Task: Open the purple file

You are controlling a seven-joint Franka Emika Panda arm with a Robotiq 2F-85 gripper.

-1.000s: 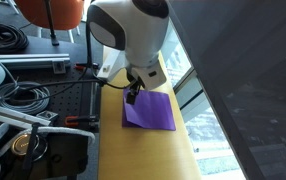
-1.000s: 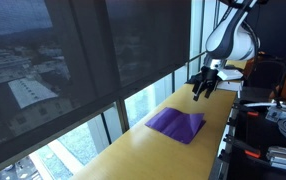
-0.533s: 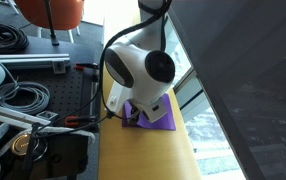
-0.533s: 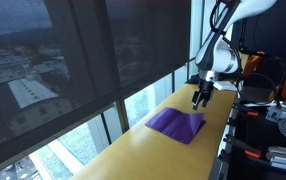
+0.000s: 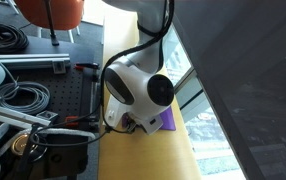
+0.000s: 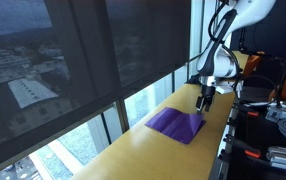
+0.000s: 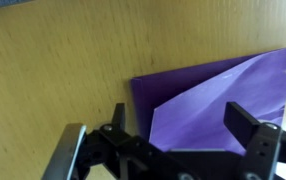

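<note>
1. A thin, roughly square purple file (image 6: 175, 124) lies on the long yellow wooden counter (image 6: 133, 155) that runs beside the window.
2. The file has its top cover partly raised, its sides roughly in line with the counter's edges.
3. In an exterior view the black claw (image 6: 204, 101) hangs on the white arm, pointing down over the file's far edge; contact cannot be made out.
4. In the wrist view the two black fingers (image 7: 245, 122) stand wide apart with nothing between them, and the file's cover lies beneath the gap.
5. There the file shows a paler and a darker purple area meeting along a slanted line.
6. In an exterior view the arm's white body (image 5: 133, 88) hides most of the file.
</note>
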